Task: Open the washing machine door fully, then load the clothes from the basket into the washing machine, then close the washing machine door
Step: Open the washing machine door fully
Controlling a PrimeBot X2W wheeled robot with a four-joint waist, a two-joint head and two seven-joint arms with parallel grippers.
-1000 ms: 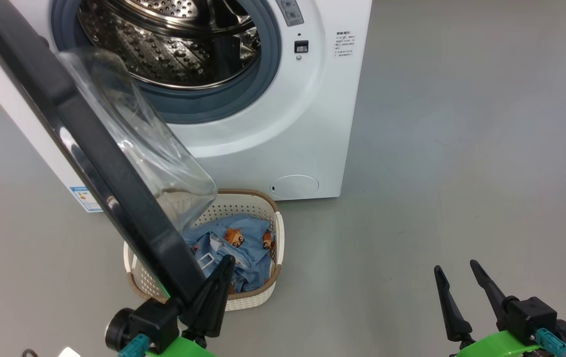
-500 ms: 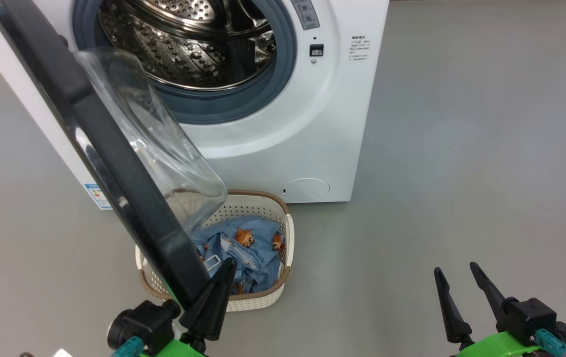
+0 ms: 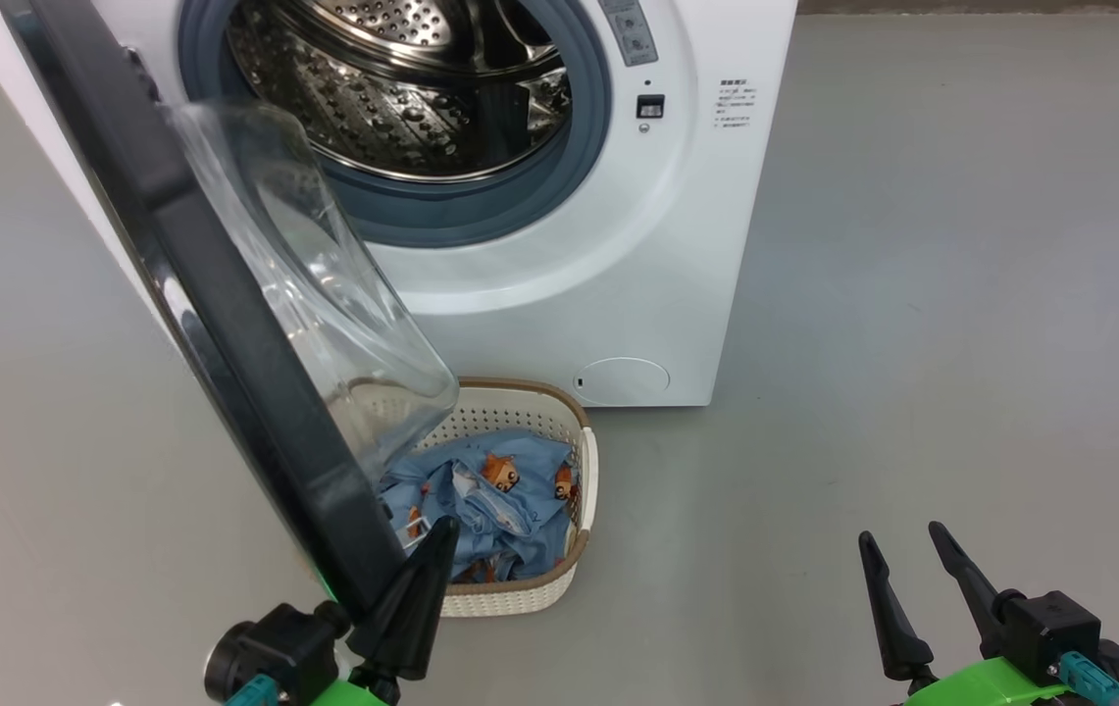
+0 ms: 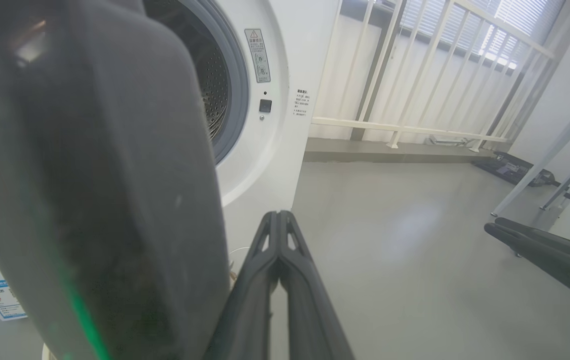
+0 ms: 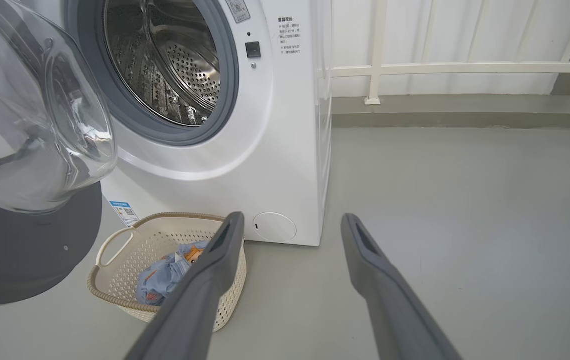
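The white washing machine (image 3: 569, 275) stands with its steel drum (image 3: 402, 88) exposed. Its door (image 3: 226, 324) swings out toward me, the black rim running diagonally and the glass bowl (image 3: 324, 314) hanging over the basket (image 3: 520, 593). Light-blue clothes (image 3: 500, 500) with orange animals lie inside the basket. My left gripper (image 3: 441, 534) is shut on nothing, its fingers lying against the door's lower inner edge; the left wrist view shows the rim (image 4: 105, 200) just left of the closed tips (image 4: 279, 216). My right gripper (image 3: 900, 534) hangs open over bare floor, right of the basket (image 5: 100, 290).
Grey floor stretches wide to the right of the machine. A white railing (image 5: 414, 70) runs along the wall behind it, and table legs (image 4: 554, 155) stand far right. A blue label sticker (image 5: 124, 212) sits low on the machine's front.
The camera has shifted, sliding the whole picture rightward. Relative to the machine, the door has swung a little wider, with my shut left gripper following against its edge. The right gripper has held still.
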